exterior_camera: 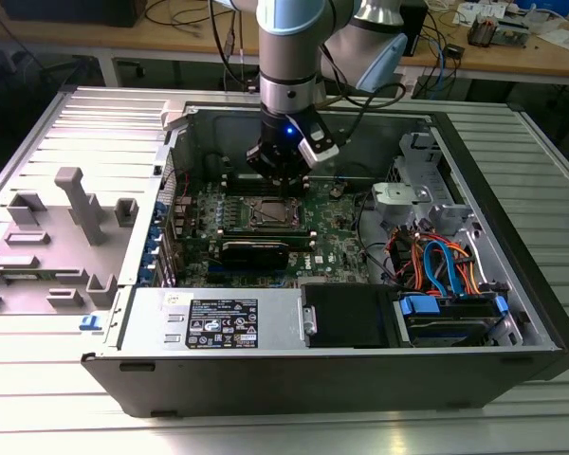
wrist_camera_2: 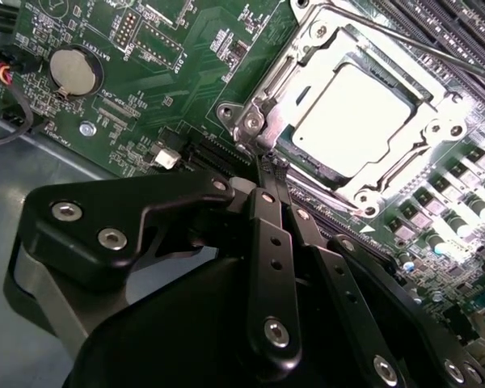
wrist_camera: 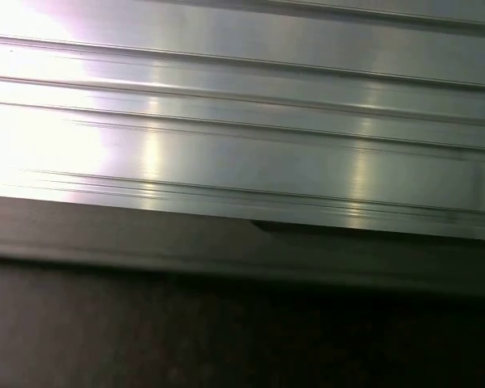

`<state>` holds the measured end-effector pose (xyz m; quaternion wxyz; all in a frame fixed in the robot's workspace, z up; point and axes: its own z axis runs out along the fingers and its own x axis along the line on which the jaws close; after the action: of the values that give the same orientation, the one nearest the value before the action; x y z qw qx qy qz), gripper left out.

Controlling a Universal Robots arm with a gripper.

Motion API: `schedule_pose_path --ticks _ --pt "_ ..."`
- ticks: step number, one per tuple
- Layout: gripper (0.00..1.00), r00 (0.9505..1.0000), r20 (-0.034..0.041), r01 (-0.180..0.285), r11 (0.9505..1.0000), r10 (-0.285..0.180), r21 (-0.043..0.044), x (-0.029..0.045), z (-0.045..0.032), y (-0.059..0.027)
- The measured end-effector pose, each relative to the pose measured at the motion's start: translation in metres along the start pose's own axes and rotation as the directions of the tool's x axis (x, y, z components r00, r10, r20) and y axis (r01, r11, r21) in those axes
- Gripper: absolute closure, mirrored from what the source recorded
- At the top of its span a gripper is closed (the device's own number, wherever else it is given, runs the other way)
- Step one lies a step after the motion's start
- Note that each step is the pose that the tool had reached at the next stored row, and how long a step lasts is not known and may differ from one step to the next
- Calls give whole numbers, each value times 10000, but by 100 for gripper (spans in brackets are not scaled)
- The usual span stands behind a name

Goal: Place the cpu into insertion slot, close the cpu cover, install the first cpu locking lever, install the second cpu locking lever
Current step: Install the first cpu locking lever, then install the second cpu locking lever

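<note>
Looks like a robotics / electronics lab or workshop. Robot arm (exterior_camera: 289, 57) mounted over an opened desktop PC case (exterior_camera: 341, 370) lying on its side, green motherboard (exterior_camera: 337, 232) w/ cables & drives exposed. Case sits on a ribbed aluminium work table (exterior_camera: 66, 417); grey plastic fixtures (exterior_camera: 81, 204) stand on that surface at the exterior view's left. Behind: wooden benches (exterior_camera: 512, 57) strewn w/ wires, small circuit boards & papers. Second wrist view shows the board close up, w/ coin battery (wrist_camera_2: 75, 70) & chips.
</note>
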<state>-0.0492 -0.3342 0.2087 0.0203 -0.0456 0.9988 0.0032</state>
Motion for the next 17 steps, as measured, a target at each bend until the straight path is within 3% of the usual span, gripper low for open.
schedule_pose_path --ticks 17 --pt "89 10000 0 -1 10000 1 0 -9 1 -25"
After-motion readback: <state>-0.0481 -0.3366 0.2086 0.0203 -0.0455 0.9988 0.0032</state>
